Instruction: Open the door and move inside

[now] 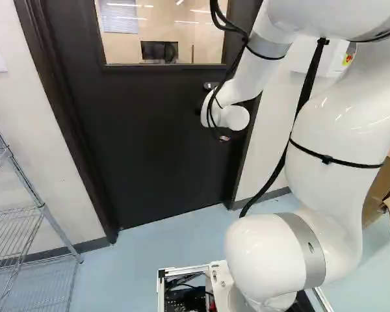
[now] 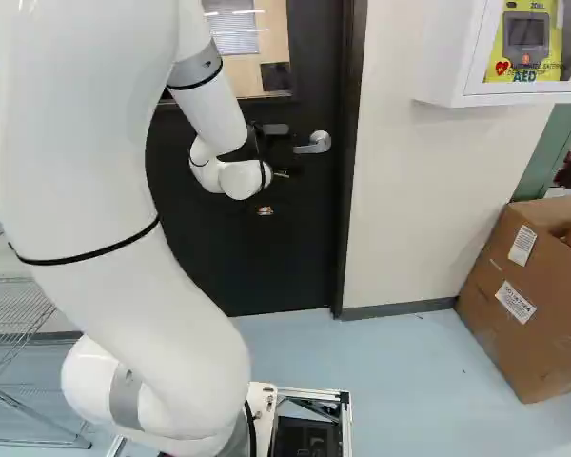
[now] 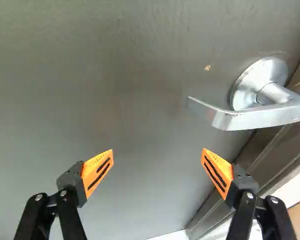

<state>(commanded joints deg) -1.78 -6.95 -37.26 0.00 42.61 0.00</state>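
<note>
While the fingers (image 3: 99,170) stand wide apart, the door handle (image 3: 260,119) sits ahead, toward one finger's side, its long lever nearly level, free end pointing away from the close-set frame (image 2: 350,143). The door (image 1: 149,136) is closed; a wire rack (image 1: 44,209) and cardboard box (image 2: 514,314) flank it.

Wall cabinet (image 2: 447,52) shows "AED"; carton labels (image 2: 516,301) seem too blurred to read.

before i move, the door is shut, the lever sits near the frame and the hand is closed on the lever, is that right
Not quite: the hand is not closed on the lever. The wrist view shows it open, with the lever ahead and off to one side. The rest holds: the door is shut and the lever sits near the frame.
</note>
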